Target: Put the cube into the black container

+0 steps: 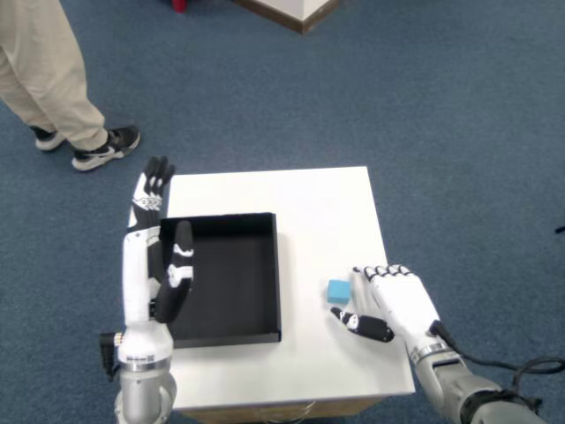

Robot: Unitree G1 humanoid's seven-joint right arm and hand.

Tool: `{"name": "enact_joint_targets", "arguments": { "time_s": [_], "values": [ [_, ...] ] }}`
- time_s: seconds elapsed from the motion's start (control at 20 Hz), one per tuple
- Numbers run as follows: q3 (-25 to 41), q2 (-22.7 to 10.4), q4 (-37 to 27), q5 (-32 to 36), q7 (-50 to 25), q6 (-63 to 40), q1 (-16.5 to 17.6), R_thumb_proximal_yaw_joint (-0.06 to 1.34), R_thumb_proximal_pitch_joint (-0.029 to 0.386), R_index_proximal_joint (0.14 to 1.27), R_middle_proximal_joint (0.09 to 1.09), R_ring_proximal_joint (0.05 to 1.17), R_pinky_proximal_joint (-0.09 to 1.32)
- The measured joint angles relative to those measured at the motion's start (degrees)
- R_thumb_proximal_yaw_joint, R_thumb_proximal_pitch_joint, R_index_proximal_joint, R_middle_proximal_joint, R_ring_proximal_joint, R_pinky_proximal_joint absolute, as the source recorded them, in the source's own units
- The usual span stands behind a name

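A small light-blue cube rests on the white table, just right of the black container. My right hand lies open on the table right beside the cube, fingers spread, thumb stretched out below the cube. The cube is not held; whether the fingers touch it I cannot tell. The black container is a shallow square tray with nothing in it. My left hand stands upright and open over the tray's left rim.
A person's legs in beige trousers and dark shoes stand on the blue carpet at the far left. The table's right edge runs close to my right hand. A cable trails from my right wrist.
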Motion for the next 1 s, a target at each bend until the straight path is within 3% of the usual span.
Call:
{"name": "enact_joint_targets", "arguments": {
  "time_s": [1.0],
  "values": [
    [-1.1,1.5,-0.4,0.7,2.2,3.0,-0.6,0.4,-0.011,0.33,0.3,0.32,0.27]
  ]
}}
